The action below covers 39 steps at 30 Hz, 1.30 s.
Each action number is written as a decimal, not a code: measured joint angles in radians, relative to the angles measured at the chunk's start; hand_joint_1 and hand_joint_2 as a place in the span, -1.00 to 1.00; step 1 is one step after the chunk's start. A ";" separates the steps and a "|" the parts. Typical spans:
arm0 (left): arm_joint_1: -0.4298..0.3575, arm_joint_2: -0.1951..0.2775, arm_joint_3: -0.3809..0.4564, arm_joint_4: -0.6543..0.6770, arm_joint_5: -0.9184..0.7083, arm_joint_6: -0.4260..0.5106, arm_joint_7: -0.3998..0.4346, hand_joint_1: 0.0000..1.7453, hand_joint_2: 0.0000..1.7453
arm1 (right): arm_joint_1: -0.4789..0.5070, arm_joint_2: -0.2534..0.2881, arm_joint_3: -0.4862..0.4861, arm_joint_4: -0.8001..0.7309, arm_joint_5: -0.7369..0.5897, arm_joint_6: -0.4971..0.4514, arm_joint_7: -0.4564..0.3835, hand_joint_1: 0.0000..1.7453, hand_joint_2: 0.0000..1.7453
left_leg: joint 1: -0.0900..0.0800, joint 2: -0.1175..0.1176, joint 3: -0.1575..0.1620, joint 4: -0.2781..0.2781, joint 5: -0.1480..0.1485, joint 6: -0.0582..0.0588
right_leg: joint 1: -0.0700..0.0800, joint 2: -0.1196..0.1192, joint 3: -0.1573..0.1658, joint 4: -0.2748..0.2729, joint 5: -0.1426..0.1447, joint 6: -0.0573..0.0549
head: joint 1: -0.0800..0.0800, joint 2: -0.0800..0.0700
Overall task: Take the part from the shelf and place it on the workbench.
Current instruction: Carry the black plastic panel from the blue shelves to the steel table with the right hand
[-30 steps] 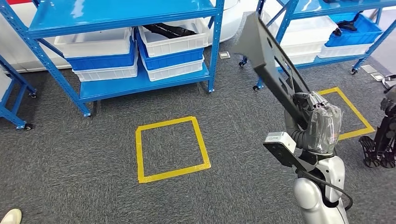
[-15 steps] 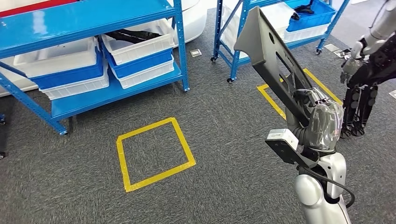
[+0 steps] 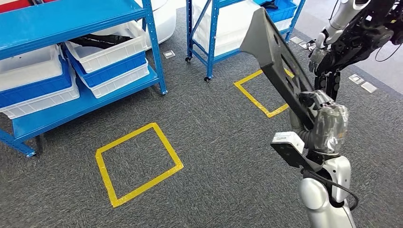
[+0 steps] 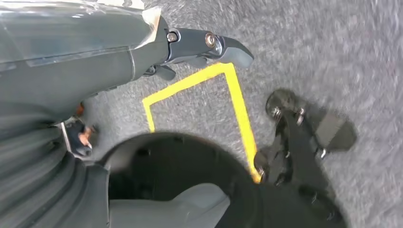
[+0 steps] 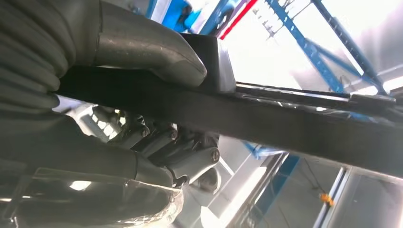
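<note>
Right hand (image 3: 326, 121) grips the dark part (image 3: 275, 57); left hand (image 4: 95, 61) hangs empty, fingers apart.

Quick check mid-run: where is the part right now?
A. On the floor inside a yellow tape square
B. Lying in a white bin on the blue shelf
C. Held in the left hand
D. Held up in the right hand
D: the right hand grips the dark grey part, which slants up above the carpet.
</note>
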<state>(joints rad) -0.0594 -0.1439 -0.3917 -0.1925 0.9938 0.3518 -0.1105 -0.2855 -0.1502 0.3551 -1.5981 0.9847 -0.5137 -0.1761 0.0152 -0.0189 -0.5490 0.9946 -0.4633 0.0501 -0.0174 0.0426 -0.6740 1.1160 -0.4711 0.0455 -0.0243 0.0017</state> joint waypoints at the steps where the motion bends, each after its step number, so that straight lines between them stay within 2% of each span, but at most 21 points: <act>1: 0.003 0.002 0.000 0.000 -0.002 -0.012 -0.004 -1.00 1.00 | 0.000 0.000 0.001 0.000 0.000 -0.001 0.000 1.00 1.00 | -0.001 0.014 -0.001 0.000 0.000 0.002 | 0.000 -0.019 -0.032 0.069 -0.028 -0.001 | 0.004 0.000; 3: 0.009 0.010 0.000 0.000 -0.006 -0.034 -0.009 -1.00 1.00 | 0.007 0.000 0.005 0.001 0.001 -0.001 0.000 1.00 1.00 | -0.003 0.043 -0.002 0.000 -0.001 0.002 | -0.003 -0.032 -0.077 0.169 -0.060 0.004 | 0.006 0.000; 4: 0.010 0.013 0.000 0.000 -0.004 -0.033 -0.009 -1.00 1.00 | 0.011 0.000 0.006 0.001 0.002 -0.001 0.002 1.00 1.00 | -0.004 0.056 -0.002 0.000 -0.002 0.002 | -0.005 -0.035 -0.072 0.165 -0.055 0.011 | 0.007 0.000; 7: 0.008 0.009 0.001 0.001 0.004 0.013 0.000 -1.00 1.00 | 0.013 0.002 0.011 0.001 0.002 -0.001 0.005 1.00 1.00 | -0.007 0.090 0.002 0.001 -0.006 -0.005 | -0.006 -0.083 0.045 -0.033 0.011 0.029 | 0.009 0.000; 9: 0.004 0.002 0.002 0.000 0.008 0.043 0.008 -1.00 1.00 | 0.008 0.008 0.014 0.002 0.001 0.002 0.001 1.00 1.00 | -0.013 0.107 0.006 0.001 -0.011 -0.015 | -0.001 -0.110 0.092 -0.116 0.032 0.019 | 0.008 0.000; 11: -0.002 -0.004 0.006 0.000 0.014 0.062 0.018 -1.00 1.00 | 0.000 0.015 0.018 0.006 -0.002 0.008 -0.006 1.00 1.00 | -0.014 0.125 0.009 0.000 -0.012 -0.026 | 0.003 -0.095 0.091 -0.121 0.035 0.004 | 0.008 0.000; 12: -0.005 -0.006 0.008 0.000 0.017 0.069 0.023 -1.00 1.00 | -0.004 0.018 0.020 0.008 -0.003 0.013 -0.008 1.00 1.00 | -0.011 0.123 0.010 0.002 -0.016 -0.032 | 0.000 -0.084 0.089 -0.123 0.037 -0.002 | 0.007 0.000; 14: -0.009 -0.009 0.014 0.000 0.022 0.078 0.034 -1.00 1.00 | -0.017 0.026 0.024 0.012 -0.004 0.019 -0.010 1.00 1.00 | -0.006 0.084 -0.005 0.044 -0.050 -0.042 | -0.007 -0.063 0.087 -0.126 0.043 -0.016 | 0.003 0.000; 16: -0.008 -0.010 0.020 0.000 0.024 0.087 0.040 -1.00 1.00 | -0.029 0.033 0.029 0.017 -0.006 0.025 -0.011 1.00 1.00 | -0.003 0.032 -0.061 0.170 -0.120 -0.047 | -0.009 -0.042 0.085 -0.127 0.046 -0.026 | -0.006 0.000; 17: -0.008 -0.011 0.022 0.000 0.025 0.092 0.040 -1.00 1.00 | -0.032 0.035 0.032 0.020 -0.006 0.026 -0.011 1.00 1.00 | -0.003 0.021 -0.095 0.239 -0.149 -0.048 | -0.007 -0.032 0.084 -0.127 0.047 -0.029 | -0.009 0.000; 19: -0.008 -0.012 0.025 0.000 0.026 0.097 0.039 -1.00 1.00 | -0.033 0.035 0.035 0.026 -0.008 0.027 -0.013 1.00 1.00 | -0.003 0.016 -0.131 0.305 -0.156 -0.048 | -0.005 -0.009 0.083 -0.126 0.047 -0.029 | -0.010 0.000; 24: -0.007 -0.013 0.026 0.000 0.026 0.097 0.033 -1.00 1.00 | -0.034 0.034 0.035 0.030 -0.011 0.027 -0.013 1.00 1.00 | -0.002 0.015 -0.114 0.261 -0.114 -0.047 | -0.006 0.010 0.085 -0.125 0.047 -0.029 | -0.010 0.000; 27: 0.001 -0.002 0.025 0.000 0.005 0.011 -0.019 -1.00 1.00 | -0.029 0.030 0.035 0.029 0.000 0.021 -0.006 1.00 1.00 | 0.001 -0.017 -0.026 0.061 -0.026 -0.032 | -0.006 0.061 0.068 -0.117 0.054 -0.007 | -0.009 0.000; 28: 0.006 0.007 0.024 0.000 -0.004 -0.030 -0.037 -1.00 1.00 | -0.025 0.028 0.034 0.026 0.008 0.019 -0.001 1.00 1.00 | 0.002 -0.019 -0.007 0.016 -0.008 -0.024 | -0.005 0.060 0.056 -0.107 0.053 0.001 | -0.008 0.000; 29: 0.013 0.017 0.023 0.000 -0.009 -0.062 -0.046 -1.00 1.00 | -0.021 0.028 0.035 0.023 0.017 0.018 0.005 1.00 1.00 | 0.001 -0.003 -0.007 0.012 -0.004 -0.015 | -0.006 0.042 0.040 -0.084 0.042 0.004 | -0.006 0.000; 31: 0.023 0.030 0.023 0.000 -0.011 -0.077 -0.051 -1.00 1.00 | -0.018 0.028 0.035 0.020 0.022 0.018 0.011 1.00 1.00 | -0.001 0.022 -0.008 0.009 -0.001 -0.008 | -0.004 -0.012 -0.016 0.029 -0.010 -0.001 | -0.001 0.000; 33: 0.032 0.039 0.023 0.001 -0.012 -0.082 -0.055 -1.00 1.00 | -0.014 0.028 0.035 0.019 0.024 0.017 0.014 1.00 1.00 | -0.004 0.049 -0.010 0.010 -0.001 -0.006 | -0.005 -0.029 -0.074 0.155 -0.055 -0.001 | 0.002 0.000; 34: 0.033 0.042 0.023 0.001 -0.013 -0.082 -0.056 -1.00 1.00 | -0.011 0.028 0.035 0.018 0.025 0.017 0.015 1.00 1.00 | -0.005 0.061 -0.011 0.010 -0.002 -0.006 | -0.005 -0.032 -0.082 0.178 -0.060 0.003 | 0.003 0.000; 35: 0.034 0.044 0.023 0.002 -0.013 -0.081 -0.056 -1.00 1.00 | -0.009 0.028 0.035 0.018 0.025 0.017 0.016 1.00 1.00 | -0.005 0.073 -0.010 0.010 -0.002 -0.006 | -0.006 -0.037 -0.067 0.154 -0.048 0.009 | 0.004 0.000; 37: 0.031 0.044 0.023 0.002 -0.012 -0.060 -0.052 -1.00 1.00 | -0.009 0.028 0.035 0.017 0.025 0.017 0.018 1.00 1.00 | -0.006 0.094 -0.007 0.011 -0.005 -0.010 | -0.005 -0.072 0.013 0.014 -0.004 0.020 | 0.005 0.000; 39: 0.023 0.037 0.023 0.002 -0.008 -0.009 -0.040 -1.00 1.00 | -0.011 0.026 0.032 0.016 0.023 0.016 0.020 1.00 1.00 | -0.012 0.111 -0.003 0.011 -0.010 -0.020 | 0.000 -0.113 0.076 -0.095 0.023 0.016 | 0.005 0.000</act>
<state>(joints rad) -0.0365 -0.1069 -0.3683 -0.1900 0.9862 0.3427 -0.1502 -0.2963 -0.1244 0.3870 -1.5823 1.0073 -0.4979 -0.1560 0.0035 0.0923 -0.5519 1.0055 -0.4737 0.0304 -0.0176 -0.0699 -0.5975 1.0205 -0.4478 0.0619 -0.0193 0.0018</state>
